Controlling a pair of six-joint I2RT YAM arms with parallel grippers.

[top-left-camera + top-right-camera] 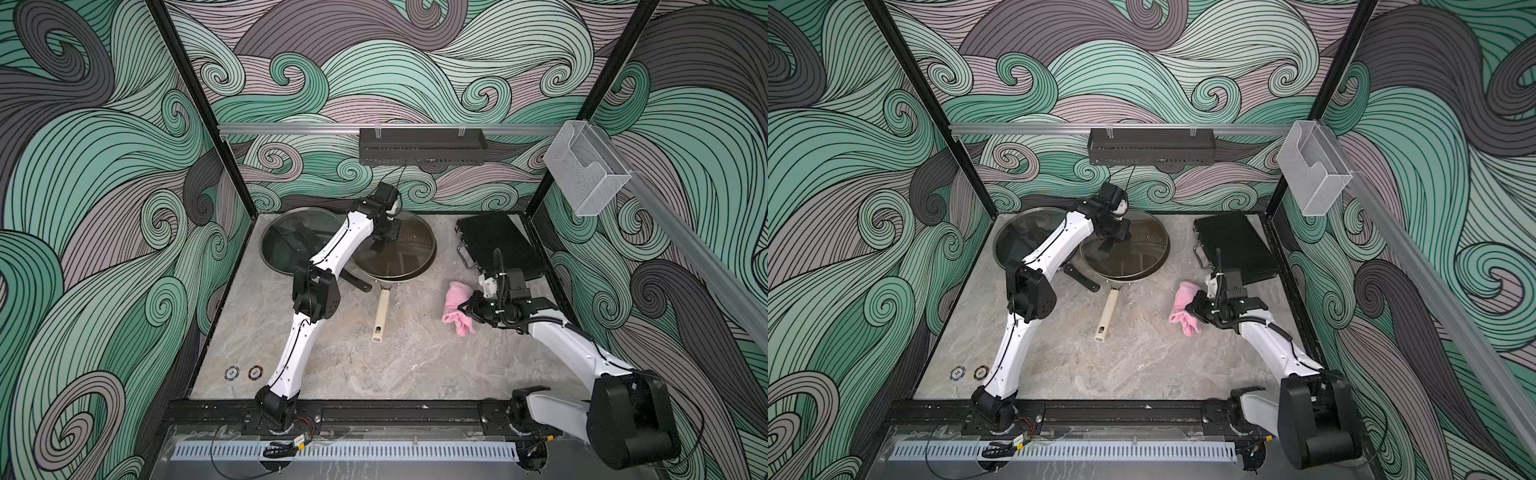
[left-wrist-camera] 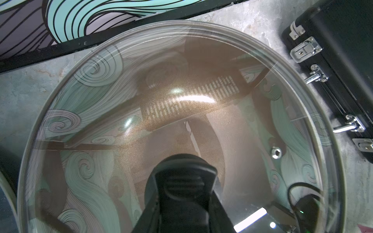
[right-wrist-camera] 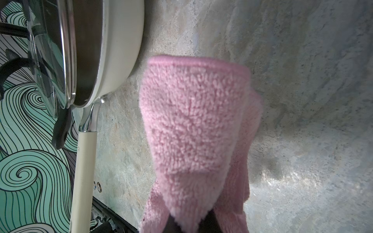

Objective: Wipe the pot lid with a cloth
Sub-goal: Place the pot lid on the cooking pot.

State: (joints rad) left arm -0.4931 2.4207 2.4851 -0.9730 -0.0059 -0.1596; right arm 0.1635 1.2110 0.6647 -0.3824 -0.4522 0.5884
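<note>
Pink terry cloth (image 3: 193,125) pinched in right claw (image 1: 466,307), bunched, apparently hanging clear of table (image 1: 374,365); near pan (image 3: 121,50), not touching it. Glass pot lid (image 1: 409,245) over pan at rear centre. Left claw (image 1: 384,243) clamped tight on pot lid at its knob (image 2: 181,181). Lid still lifted. No cloth-to-glass contact now. Step in hand, est.: lid held, cloth in grip, lowering lid back onto pan. Next move req.: set lid down on pan, open left claw to release knob.
</note>
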